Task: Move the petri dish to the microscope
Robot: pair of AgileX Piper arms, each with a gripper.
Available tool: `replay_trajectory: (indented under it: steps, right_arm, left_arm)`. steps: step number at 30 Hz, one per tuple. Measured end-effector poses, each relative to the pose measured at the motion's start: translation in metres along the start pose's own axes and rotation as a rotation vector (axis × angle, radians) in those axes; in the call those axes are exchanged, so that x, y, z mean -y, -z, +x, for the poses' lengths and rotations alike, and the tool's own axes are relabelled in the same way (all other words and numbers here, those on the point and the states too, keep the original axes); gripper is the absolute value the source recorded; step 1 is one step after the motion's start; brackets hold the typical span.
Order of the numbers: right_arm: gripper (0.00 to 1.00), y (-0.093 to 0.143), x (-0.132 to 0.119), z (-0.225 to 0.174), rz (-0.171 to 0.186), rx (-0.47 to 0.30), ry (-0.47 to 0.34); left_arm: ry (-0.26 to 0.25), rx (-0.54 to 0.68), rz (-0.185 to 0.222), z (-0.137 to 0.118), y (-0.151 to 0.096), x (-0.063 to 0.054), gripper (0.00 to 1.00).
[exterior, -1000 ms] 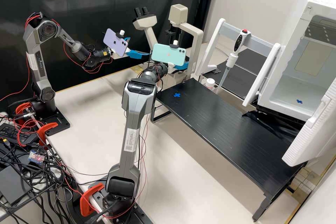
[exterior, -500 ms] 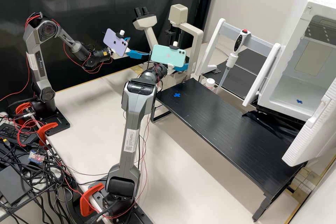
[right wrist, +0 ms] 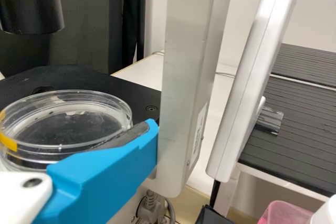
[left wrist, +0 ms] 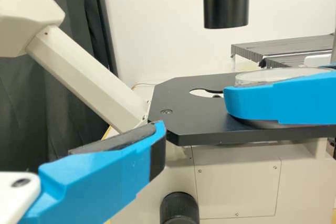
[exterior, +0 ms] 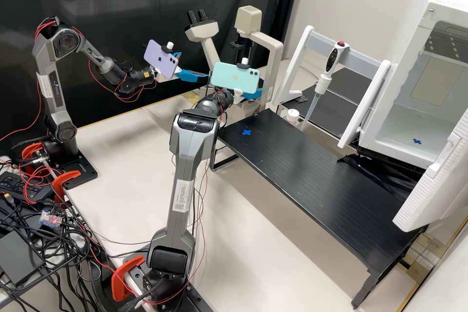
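Beside the microscope stand a pipette and black shelf; at its stage, one petri dish, level, clasped by right gripper; nearby, left gripper, spread wide.

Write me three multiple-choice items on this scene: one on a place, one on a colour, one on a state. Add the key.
1. Where is the petri dish?
A. On the low black table
B. At the microscope stage
C. Beside the red clamps

2. What colour is the patch on the dish's side?
A. Green
B. Red
C. Yellow

3. How does the door of the white box stand?
A. Open
B. Fully shut
C. Taken off

Key:
1 B: both wrist views show the dish at the black stage.
2 C: the right wrist view shows yellow there.
3 A: the high view shows the door swung out, the inside exposed.
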Motion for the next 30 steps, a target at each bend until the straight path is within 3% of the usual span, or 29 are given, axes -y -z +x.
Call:
replay_trajectory:
  steps: [20, 30]
  right_arm:
    - [0.0, 0.01, 0.005, -0.004, -0.001, -0.013, -0.014]
    - [0.0, 0.032, 0.008, -0.002, -0.032, -0.046, 0.0]
  left_arm:
    - [0.0, 0.0, 0.0, 0.0, 0.0, 0.0, 1.0]
    - [0.0, 0.0, 0.0, 0.0, 0.0, 0.0, 1.0]
